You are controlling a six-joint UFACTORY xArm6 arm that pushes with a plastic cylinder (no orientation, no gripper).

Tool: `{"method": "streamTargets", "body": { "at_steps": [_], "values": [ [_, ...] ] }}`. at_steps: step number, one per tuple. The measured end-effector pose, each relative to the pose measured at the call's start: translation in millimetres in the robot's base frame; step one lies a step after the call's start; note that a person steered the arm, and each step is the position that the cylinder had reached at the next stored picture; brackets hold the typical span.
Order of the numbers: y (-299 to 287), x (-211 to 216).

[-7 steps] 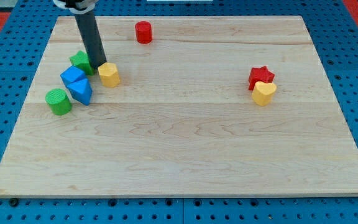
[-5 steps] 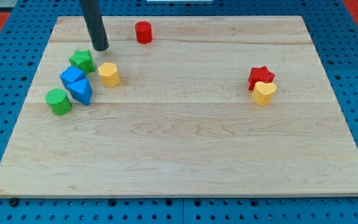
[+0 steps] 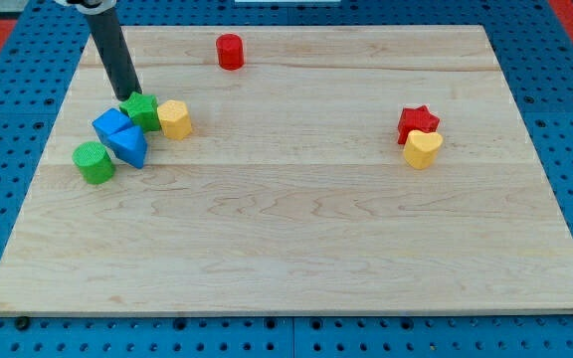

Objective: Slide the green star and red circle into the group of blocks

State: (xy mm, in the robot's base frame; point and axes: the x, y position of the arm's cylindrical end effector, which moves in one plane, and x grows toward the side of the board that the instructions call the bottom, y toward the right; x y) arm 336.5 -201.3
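Wooden table point(image 3: 296, 229) carries your blocks. Your tip point(image 3: 129, 96) touches the green star point(image 3: 143, 110); the red circle point(image 3: 230, 51) sits apart. No fingers exist to report.

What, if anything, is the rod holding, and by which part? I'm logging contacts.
Nothing is held; the rod cannot grip. My tip rests against the upper-left edge of the green star block, which sits beside the yellow hexagonal block.
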Motion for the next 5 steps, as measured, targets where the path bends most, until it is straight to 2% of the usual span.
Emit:
{"method": "streamTargets", "body": {
  "at_steps": [1, 2, 4, 5],
  "values": [
    [4, -5],
    [58, -20],
    [56, 41],
    [64, 22]
  ]
}}
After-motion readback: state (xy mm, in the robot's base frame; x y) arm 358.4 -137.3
